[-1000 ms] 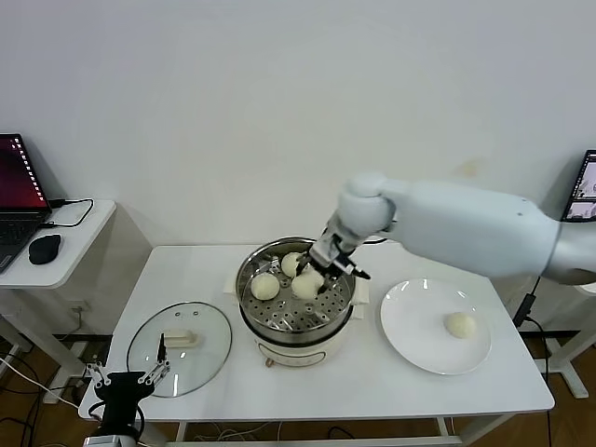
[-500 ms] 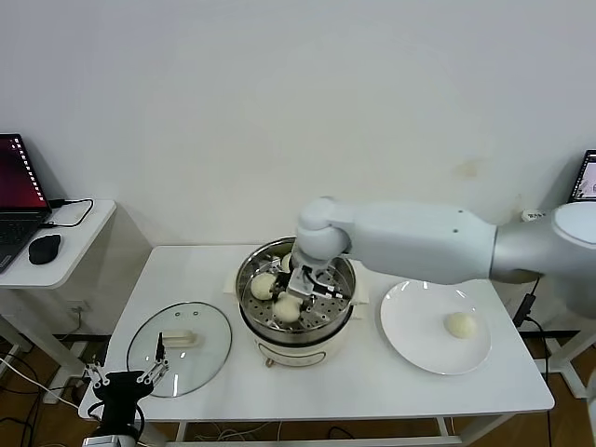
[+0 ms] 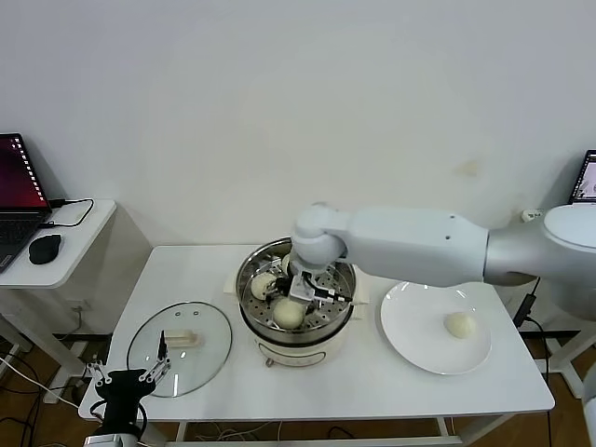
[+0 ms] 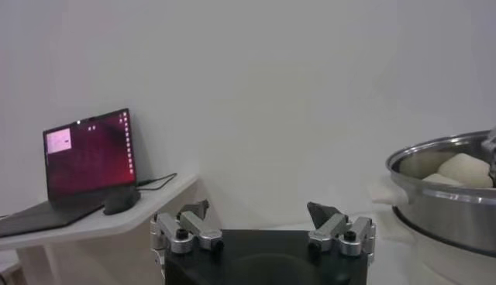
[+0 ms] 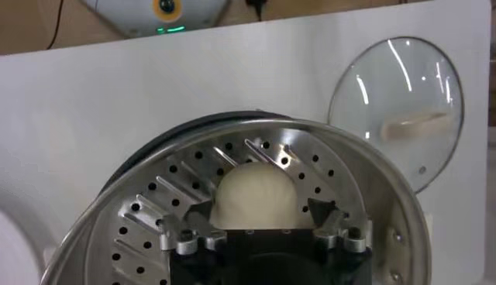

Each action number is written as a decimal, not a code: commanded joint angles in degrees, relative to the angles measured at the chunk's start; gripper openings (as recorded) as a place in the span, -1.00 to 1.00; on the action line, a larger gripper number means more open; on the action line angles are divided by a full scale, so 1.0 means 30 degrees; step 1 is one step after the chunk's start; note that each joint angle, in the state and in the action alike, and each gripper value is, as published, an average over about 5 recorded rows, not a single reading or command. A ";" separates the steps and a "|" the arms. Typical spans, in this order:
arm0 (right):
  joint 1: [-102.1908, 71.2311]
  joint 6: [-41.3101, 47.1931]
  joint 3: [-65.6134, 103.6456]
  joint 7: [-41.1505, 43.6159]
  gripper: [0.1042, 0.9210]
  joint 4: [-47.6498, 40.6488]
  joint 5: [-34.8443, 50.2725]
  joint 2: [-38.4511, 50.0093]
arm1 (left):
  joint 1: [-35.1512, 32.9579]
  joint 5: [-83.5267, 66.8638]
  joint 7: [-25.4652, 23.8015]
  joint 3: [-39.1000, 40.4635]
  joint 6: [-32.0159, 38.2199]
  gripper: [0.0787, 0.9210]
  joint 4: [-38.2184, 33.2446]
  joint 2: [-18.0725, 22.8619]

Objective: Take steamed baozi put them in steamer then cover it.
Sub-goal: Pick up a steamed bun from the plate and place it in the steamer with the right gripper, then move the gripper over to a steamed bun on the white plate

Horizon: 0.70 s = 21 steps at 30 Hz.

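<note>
Over the steamer (image 3: 296,321), your right end effector (image 3: 304,291) stands open above a baozi (image 3: 288,313); your left end effector (image 3: 128,379), open, idles beside the cover (image 3: 179,347).

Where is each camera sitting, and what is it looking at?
Head view: up on the robot's head, looking down at the white table; the right arm reaches into the steamer, and the left claw waits by the table's near edge, beside the cover.
Left wrist view: on the left arm, looking sideways past the open left claw at a laptop.
Right wrist view: on the right arm, looking down at a baozi between the open right claw fingers.
All three views show the steamer.
</note>
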<state>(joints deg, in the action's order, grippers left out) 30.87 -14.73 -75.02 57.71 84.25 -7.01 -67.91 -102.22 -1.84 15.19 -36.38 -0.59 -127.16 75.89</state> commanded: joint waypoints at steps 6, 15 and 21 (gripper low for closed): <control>0.3137 0.7839 0.1768 0.1331 0.76 0.2982 0.3740 0.7176 | 0.0226 -0.0025 -0.0064 0.0175 -0.0032 0.77 -0.0090 -0.0212; 0.0697 1.1112 0.2251 0.0408 0.76 0.4613 0.3656 1.4032 | 0.0469 -0.0123 -0.0168 0.0477 -0.0083 0.77 0.0024 -0.0846; -0.4200 1.0384 0.5521 0.0863 0.76 0.2973 0.1696 1.5777 | 0.0514 -0.0111 -0.0236 0.0657 -0.0116 0.77 0.0032 -0.1150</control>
<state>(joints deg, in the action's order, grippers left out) 32.39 10.19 -67.99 59.76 94.00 1.23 -36.46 -100.67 -2.21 14.53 -34.54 -0.87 -127.05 73.08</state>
